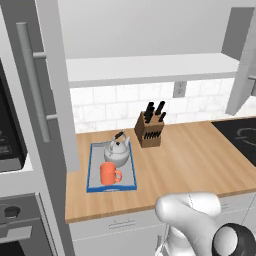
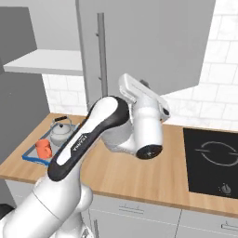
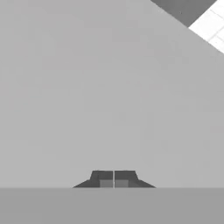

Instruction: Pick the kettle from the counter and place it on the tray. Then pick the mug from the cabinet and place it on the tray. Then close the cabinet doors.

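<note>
The robot's claw (image 3: 113, 180) is shut with nothing in it, right up against a flat grey cabinet door (image 2: 153, 42), which looks stiff, smooth and easy to swing by pushing its face or pulling its long bar handle (image 2: 101, 51). There are two open doors, the other (image 1: 47, 75) at the far left. One kettle (image 1: 117, 151) and one orange mug (image 1: 109, 174) sit on the one blue tray (image 1: 91, 170) on the left of the wooden counter (image 1: 190, 160).
</note>
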Controlling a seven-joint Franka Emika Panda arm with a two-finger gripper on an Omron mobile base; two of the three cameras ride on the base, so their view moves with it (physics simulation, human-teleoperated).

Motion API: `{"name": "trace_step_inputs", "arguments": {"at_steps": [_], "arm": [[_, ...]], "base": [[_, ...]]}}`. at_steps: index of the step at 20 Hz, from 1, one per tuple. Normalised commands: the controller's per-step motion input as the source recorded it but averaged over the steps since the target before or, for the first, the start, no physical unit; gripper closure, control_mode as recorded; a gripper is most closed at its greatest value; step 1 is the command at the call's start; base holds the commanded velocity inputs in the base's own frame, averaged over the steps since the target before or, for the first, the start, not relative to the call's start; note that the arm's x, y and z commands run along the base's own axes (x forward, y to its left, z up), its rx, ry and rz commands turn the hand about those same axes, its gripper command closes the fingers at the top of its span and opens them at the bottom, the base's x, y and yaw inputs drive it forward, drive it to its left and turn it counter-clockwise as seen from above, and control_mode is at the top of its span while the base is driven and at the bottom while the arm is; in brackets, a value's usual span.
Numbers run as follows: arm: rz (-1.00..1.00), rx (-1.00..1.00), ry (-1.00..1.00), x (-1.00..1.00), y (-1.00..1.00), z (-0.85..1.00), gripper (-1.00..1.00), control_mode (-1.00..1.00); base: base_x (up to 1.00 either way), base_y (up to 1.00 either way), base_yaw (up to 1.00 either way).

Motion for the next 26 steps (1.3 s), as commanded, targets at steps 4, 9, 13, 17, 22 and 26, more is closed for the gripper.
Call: {"name": "trace_step_inputs", "arguments": {"at_steps": [4,9,13,17,22,26], "arm": [[0.00,-0.19,0.59,0.64,1.00,0.03,1.00,-1.00],[0.00,-0.02,0.26,0.69,0.88,-0.08,1.00,-1.00],[0.00,0.00,0.13,0.71,0.73,-0.11,1.00,-1.00],[-0.01,0.00,0.06,0.79,0.69,-0.27,1.00,-1.00],[-0.10,0.04,0.00,0.88,0.53,-0.44,1.00,-1.00],[-0.19,0.09,0.00,0.93,0.43,-0.64,1.00,-1.00]], "base": [[0.00,0.00,0.00],[0.00,0.00,0.00],[0.00,0.00,0.00],[0.00,0.00,0.00],[0.00,0.00,0.00],[0.00,0.00,0.00]]}}
